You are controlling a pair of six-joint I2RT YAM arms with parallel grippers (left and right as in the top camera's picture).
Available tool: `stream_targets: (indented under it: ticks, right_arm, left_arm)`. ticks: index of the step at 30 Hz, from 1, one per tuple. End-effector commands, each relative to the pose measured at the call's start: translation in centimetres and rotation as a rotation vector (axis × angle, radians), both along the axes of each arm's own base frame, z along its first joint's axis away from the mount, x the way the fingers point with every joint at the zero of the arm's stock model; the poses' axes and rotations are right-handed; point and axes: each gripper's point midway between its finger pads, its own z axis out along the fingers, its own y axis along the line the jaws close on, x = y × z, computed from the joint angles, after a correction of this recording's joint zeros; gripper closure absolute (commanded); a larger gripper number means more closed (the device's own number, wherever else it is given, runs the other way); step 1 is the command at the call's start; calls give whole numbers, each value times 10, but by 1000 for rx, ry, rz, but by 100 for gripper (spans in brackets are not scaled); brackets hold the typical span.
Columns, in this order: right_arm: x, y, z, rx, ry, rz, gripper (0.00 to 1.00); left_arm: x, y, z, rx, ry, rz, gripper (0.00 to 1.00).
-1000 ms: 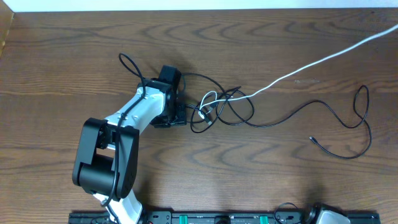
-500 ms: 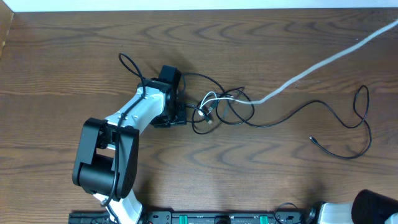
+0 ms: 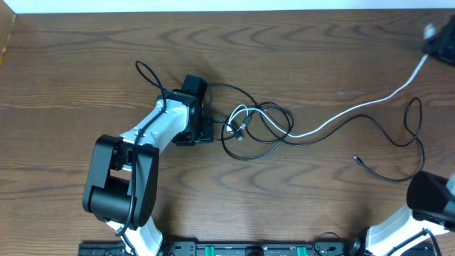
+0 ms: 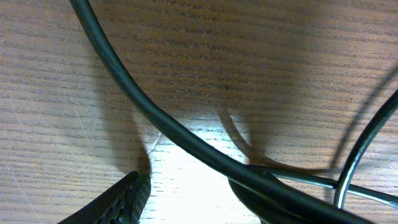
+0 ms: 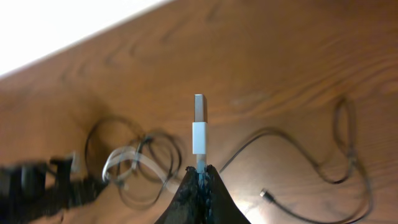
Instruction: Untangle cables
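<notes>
The cables lay on a wooden table, several of them looped over one another in a knot that serves here as the marker for everything else. The white cable left the knot on its right side and ran away from it, rising in a long slack curve to the right gripper, which hung well apart from the knot, up and to the right of it. In the right wrist view that gripper had its jaws pressed together on the white cable just below its plug, and the plug stood upright out of the fingertips. The white loops of the knot lay far below and to the left in that view.

A long black cable also trailed out of the knot to the right, made a narrow loop well clear of it and came back to end in a small plug lying loose on the wood, below and right of the knot.

The left gripper sat low at the knot's left edge, just beside the loops. Its wrist camera showed one fingertip at the bottom of the view and a thick black strand crossing the wood above it. Those jaws stood about half open, but I could not tell whether they had hold of a strand.
</notes>
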Motion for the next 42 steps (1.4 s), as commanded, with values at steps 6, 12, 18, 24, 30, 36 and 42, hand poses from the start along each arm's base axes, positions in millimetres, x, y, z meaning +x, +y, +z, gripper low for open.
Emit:
stream_targets:
  ticks: [6, 12, 18, 24, 30, 36, 42]
  right_arm:
    - [-7, 63, -61, 44, 161, 297, 99]
    - [-11, 98, -112, 58, 273, 412, 99]
    - [-22, 140, -164, 60, 357, 527, 95]
    - [-29, 174, -192, 33, 363, 624, 92]
    - [-39, 166, -222, -169, 428, 646, 91]
    - [-57, 163, -250, -236, 504, 665, 74]
    - [-66, 160, -281, -226, 536, 632, 27]
  left_arm:
    - [-3, 6, -7, 25, 18, 19, 43]
    - [-3, 6, -7, 25, 19, 19, 43]
    - [-3, 6, -7, 25, 19, 19, 43]
    - [-3, 6, -7, 25, 19, 19, 43]
    - [-3, 6, -7, 26, 19, 19, 43]
    - [-3, 6, -7, 25, 19, 19, 43]
    - [-3, 6, -7, 25, 19, 19, 43]
